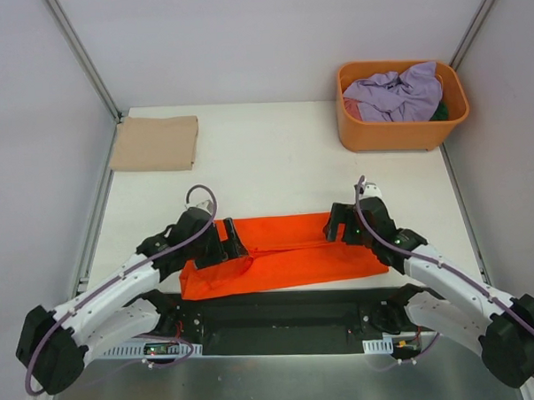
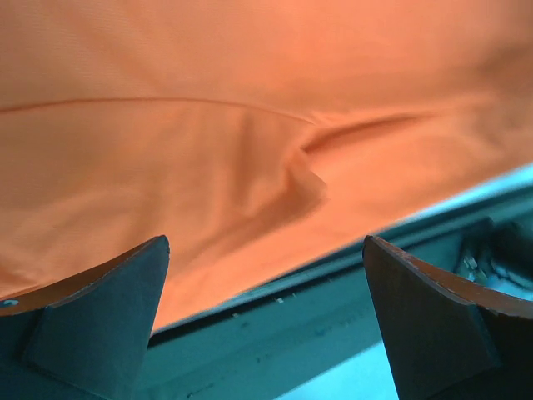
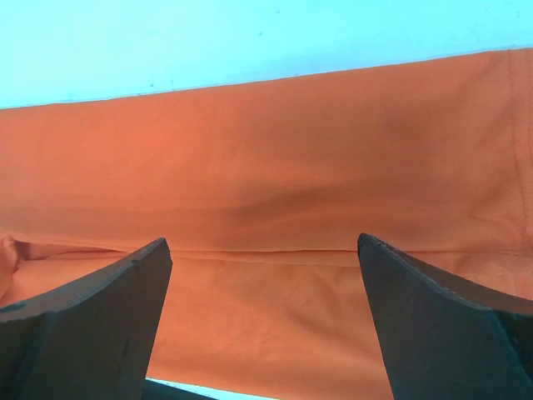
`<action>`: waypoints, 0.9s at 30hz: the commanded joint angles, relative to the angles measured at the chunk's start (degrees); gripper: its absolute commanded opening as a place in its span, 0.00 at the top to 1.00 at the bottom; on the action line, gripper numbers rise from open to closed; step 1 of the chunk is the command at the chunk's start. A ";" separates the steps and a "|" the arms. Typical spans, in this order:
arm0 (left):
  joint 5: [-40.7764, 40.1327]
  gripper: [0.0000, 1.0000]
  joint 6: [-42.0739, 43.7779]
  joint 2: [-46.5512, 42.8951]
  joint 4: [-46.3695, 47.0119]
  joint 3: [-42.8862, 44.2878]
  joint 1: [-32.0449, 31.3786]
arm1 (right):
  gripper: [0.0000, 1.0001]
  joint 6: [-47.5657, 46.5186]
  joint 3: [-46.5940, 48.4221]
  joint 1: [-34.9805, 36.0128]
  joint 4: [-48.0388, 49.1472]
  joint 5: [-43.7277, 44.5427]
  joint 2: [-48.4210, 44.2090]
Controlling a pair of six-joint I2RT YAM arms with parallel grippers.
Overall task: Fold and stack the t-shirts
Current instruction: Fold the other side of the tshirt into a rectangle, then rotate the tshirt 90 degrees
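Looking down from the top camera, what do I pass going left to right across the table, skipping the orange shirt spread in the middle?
Folded tan shirt → left gripper → right gripper → orange basket.

- No text, label, brand, number or sign can be read in any view
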 commanded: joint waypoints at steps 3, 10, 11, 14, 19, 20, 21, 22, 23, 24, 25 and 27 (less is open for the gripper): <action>-11.92 0.01 -5.93 12.94 3.39 4.10 0.59 | 0.04 -2.29 4.89 -2.55 -0.21 1.84 7.14; -5.95 0.01 -5.84 24.81 7.80 4.19 9.64 | 0.04 -0.80 7.54 -7.82 -2.05 -0.18 20.25; -5.94 0.01 -5.41 25.95 8.67 4.19 10.87 | 0.04 -0.71 7.19 -7.91 -2.14 -0.97 20.69; -6.46 0.01 -4.53 29.55 9.91 5.76 13.25 | 0.04 -0.18 5.35 -7.83 -2.14 -3.08 19.73; -9.88 0.01 -1.80 39.47 10.35 15.41 15.18 | 0.04 0.69 2.71 -7.83 -1.79 -8.17 15.96; -9.46 0.01 -1.19 42.72 10.35 17.96 15.80 | 0.04 1.48 2.09 -7.91 -1.44 -10.53 15.08; -9.28 0.01 -0.31 45.97 10.44 21.38 16.33 | 0.04 2.27 1.22 -7.74 -0.65 -12.47 14.46; -9.37 0.01 0.48 49.83 10.35 25.07 16.59 | 0.04 3.32 0.34 -7.57 0.14 -14.84 13.76; -7.37 0.01 1.53 53.26 10.18 28.59 16.77 | 0.04 4.29 -0.97 -7.04 1.37 -16.86 13.32; -5.00 0.01 2.41 57.21 10.09 32.62 16.95 | 0.04 5.43 -1.77 -6.08 1.90 -18.71 13.05; -3.58 0.01 2.77 60.38 10.00 36.06 16.95 | 0.04 7.18 -2.74 -4.85 2.34 -18.90 12.70; -2.34 0.01 2.42 69.07 9.65 44.83 17.03 | 0.04 9.47 -4.23 -1.86 4.79 -19.86 12.69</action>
